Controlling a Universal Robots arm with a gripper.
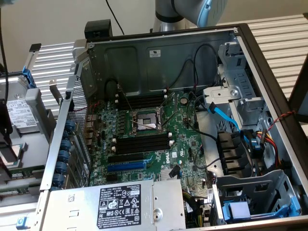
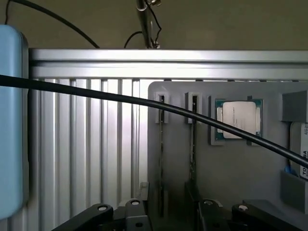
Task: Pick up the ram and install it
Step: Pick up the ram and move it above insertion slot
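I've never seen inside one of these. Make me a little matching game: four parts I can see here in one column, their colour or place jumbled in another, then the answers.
Things
1. ram sticks
2. expansion slot
3. memory slots
4. data cable

Colour or place
A. light blue
B. black with white end clips
C. standing on edge in the grey tray
D. deep blue

Pairs: 1-C, 2-D, 3-B, 4-A

Slatted table; open computer case atop
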